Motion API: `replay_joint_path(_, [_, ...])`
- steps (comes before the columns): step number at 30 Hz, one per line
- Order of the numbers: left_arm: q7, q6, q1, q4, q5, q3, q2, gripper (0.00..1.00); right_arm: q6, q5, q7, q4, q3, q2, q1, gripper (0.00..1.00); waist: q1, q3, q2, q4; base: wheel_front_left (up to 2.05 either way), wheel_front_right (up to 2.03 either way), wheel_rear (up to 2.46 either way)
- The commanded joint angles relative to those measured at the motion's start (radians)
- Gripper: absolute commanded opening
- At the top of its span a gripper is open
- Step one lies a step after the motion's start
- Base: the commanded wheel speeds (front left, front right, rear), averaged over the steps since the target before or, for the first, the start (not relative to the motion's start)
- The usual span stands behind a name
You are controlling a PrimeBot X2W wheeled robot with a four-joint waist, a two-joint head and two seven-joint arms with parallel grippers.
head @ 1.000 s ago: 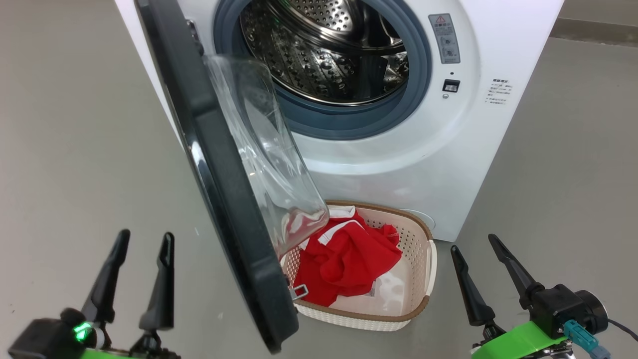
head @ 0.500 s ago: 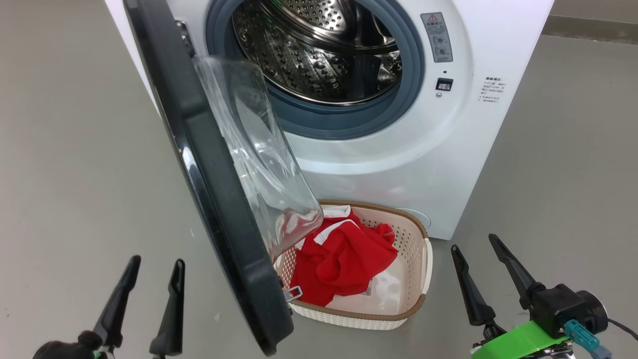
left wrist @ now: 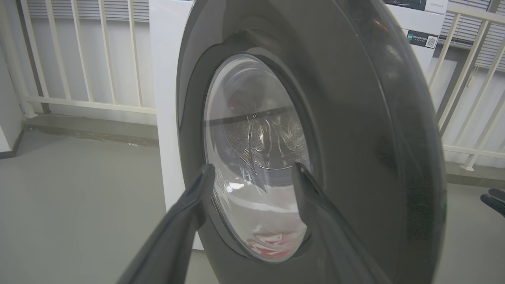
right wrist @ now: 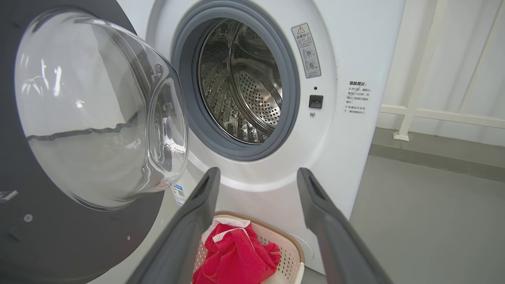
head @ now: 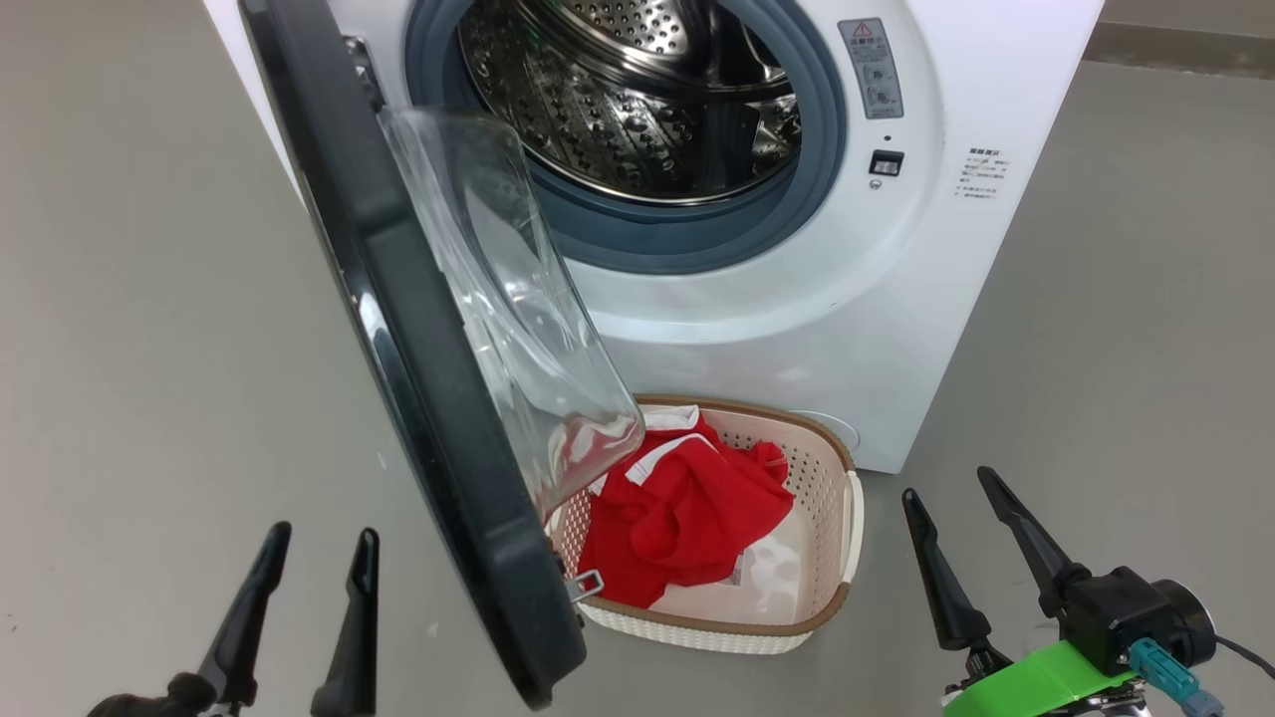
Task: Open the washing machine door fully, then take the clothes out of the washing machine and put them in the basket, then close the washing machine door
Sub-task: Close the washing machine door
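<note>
nearest, at the lower left of the head view, the left pincer [head: 326, 534] hangs released over the grey floor [head: 149, 299], its two dark fingers spread with nothing between them; in its own wrist view they point at the outer face of the washing machine door [head: 428, 398], short of touching it

at the lower right the right pincer [head: 946, 484] is likewise released and empty, a green bracket behind its fingers, over the floor just right of the basket [head: 819, 483]

between the two, the door stands swung out from its hinge on the machine's left side, seen almost edge-on, its black rim reaching toward the camera and its clear glass bowl [head: 518, 329] bulging out over the basket's left end

the basket sits on the floor at the foot of the washing machine [head: 896, 329], below the mouth and partly hidden by the door; the clothes [head: 687, 508] lie crumpled inside it, red with white trim, beside a paper label on its bottom

beyond, the grey rubber ring [head: 687, 249] frames the perforated steel drum [head: 637, 110], with stickers [head: 872, 70] on the white front to its right

farthest back, a white railing [left wrist: 79, 51] runs behind the machine
</note>
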Motion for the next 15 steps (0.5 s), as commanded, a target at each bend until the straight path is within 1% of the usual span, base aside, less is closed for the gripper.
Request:
replay_joint_path(1, [-0.009,0.001,-0.018,-0.026,0.001,0.028,0.010,1.00,0.006,0.002,-0.006,-0.028,0.022,-0.008,-0.040,1.00,0.0000,0.003,0.0000,0.001,0.00,0.00,0.00])
replay_joint_path(15, [-0.001,0.025,-0.028,-0.012,0.021,0.007,0.013,1.00,0.006,-0.004,-0.006,-0.025,0.023,-0.008,-0.042,1.00,0.0000,0.013,0.0000,0.005,0.00,0.00,0.00])
